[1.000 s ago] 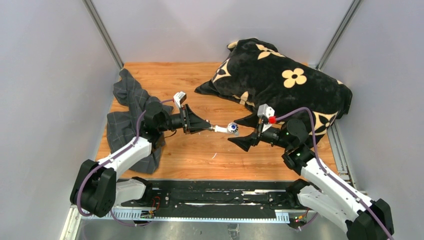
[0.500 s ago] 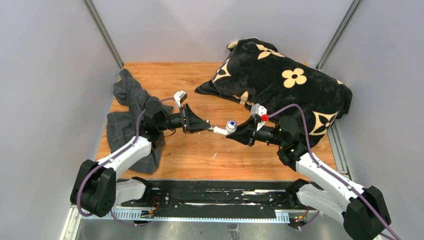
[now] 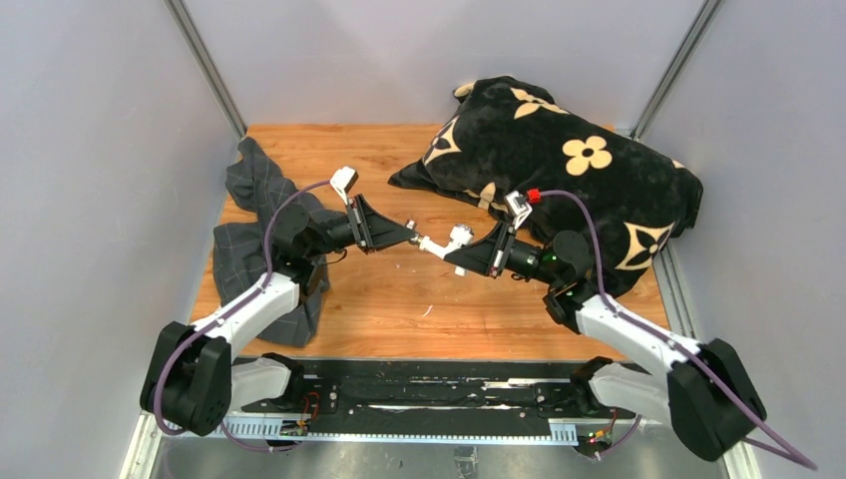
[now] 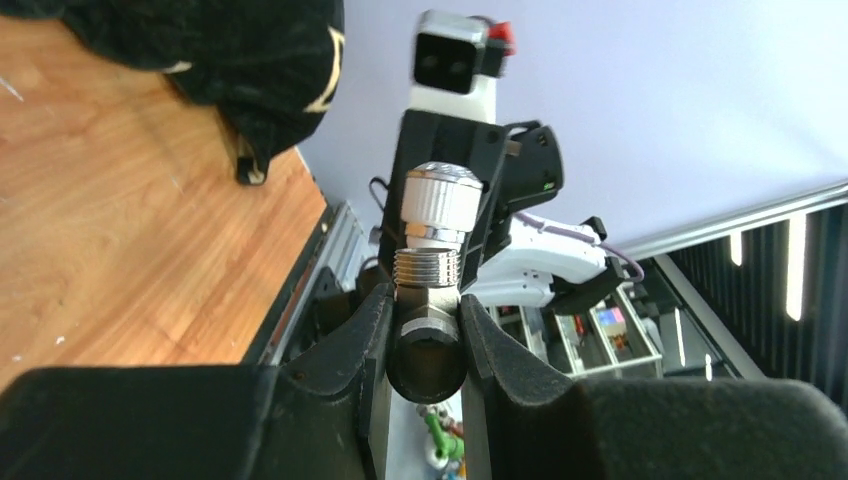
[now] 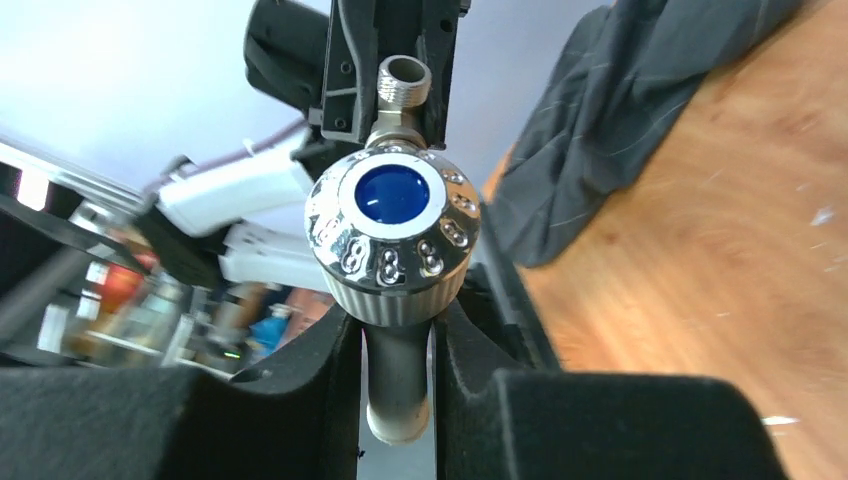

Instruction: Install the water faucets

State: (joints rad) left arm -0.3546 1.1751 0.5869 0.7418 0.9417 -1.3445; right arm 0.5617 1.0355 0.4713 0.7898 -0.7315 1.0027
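Left hand (image 4: 425,330): closed tight on the grey metal fitting (image 4: 427,300), fingers pinching its lower body and leaving the threaded collar free.
Right hand (image 5: 398,340): closed around the stem of the white tap body (image 5: 400,385), just under its round chrome cap with the blue centre.
Faucet position: in the air above the middle of the table (image 3: 399,309), between the two hands and touching no surface.
Reason for hold: each hand takes one half, with the axes roughly in line; likely so that one part can be turned against the other.
Joint: the parts meet end to end; how far the thread is seated cannot be told.
Cloth (image 3: 254,215): at the table's left edge.
Cushion (image 3: 559,160): at the far right corner, apart from the work.
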